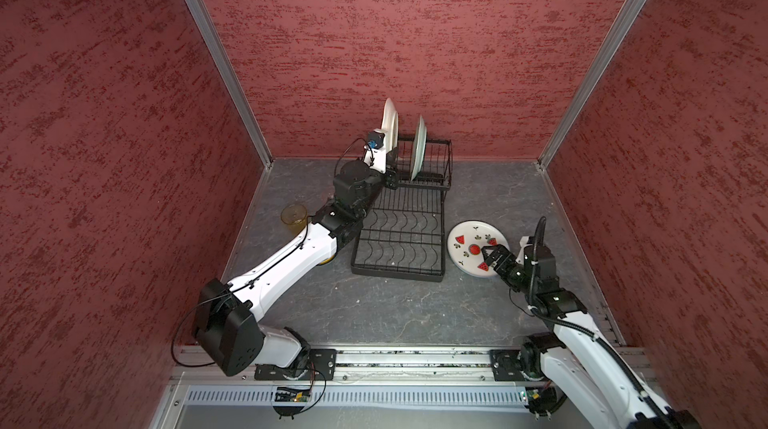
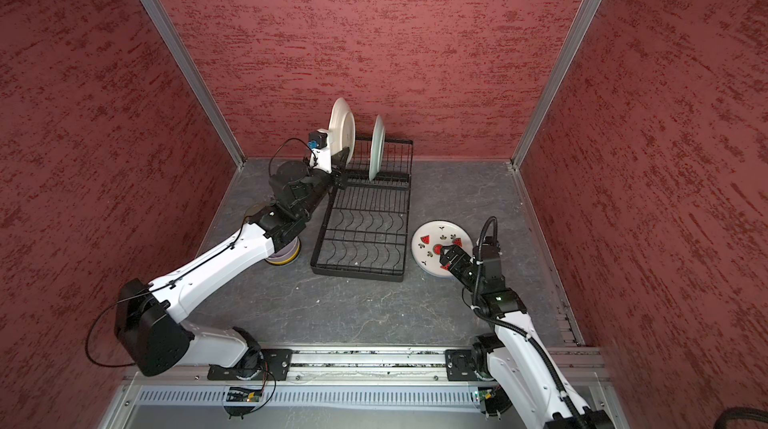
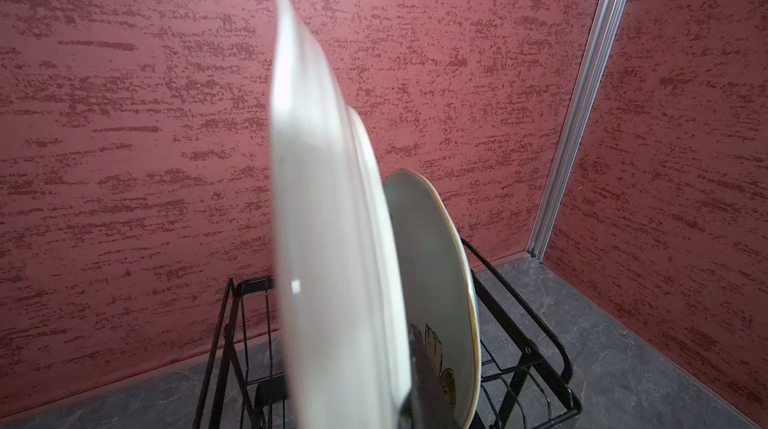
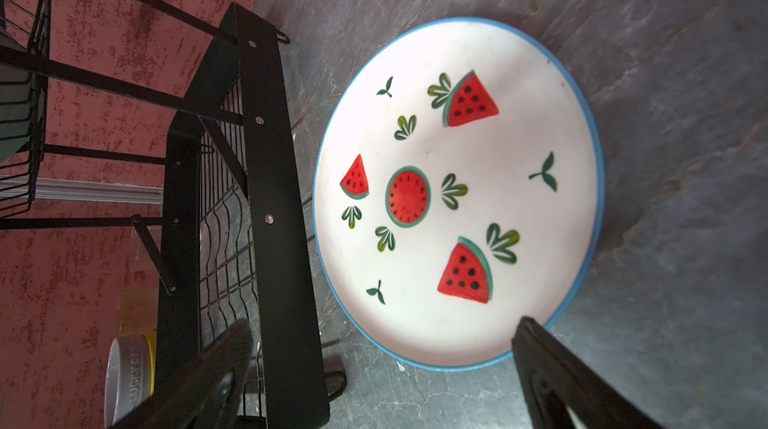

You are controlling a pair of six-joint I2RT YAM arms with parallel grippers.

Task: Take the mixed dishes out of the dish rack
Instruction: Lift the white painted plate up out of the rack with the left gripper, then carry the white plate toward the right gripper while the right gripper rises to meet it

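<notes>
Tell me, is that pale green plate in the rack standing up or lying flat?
Standing up. The pale green plate sits on edge in the dish rack's raised back tier, rim pointing upward in both top views.

The nearest white plate (image 3: 328,240) is blurred against the left wrist camera, its lower part cut off by the frame edge. In both top views, the left arm (image 2: 232,256) hides most of the stacked bowls (image 2: 286,255).
</notes>
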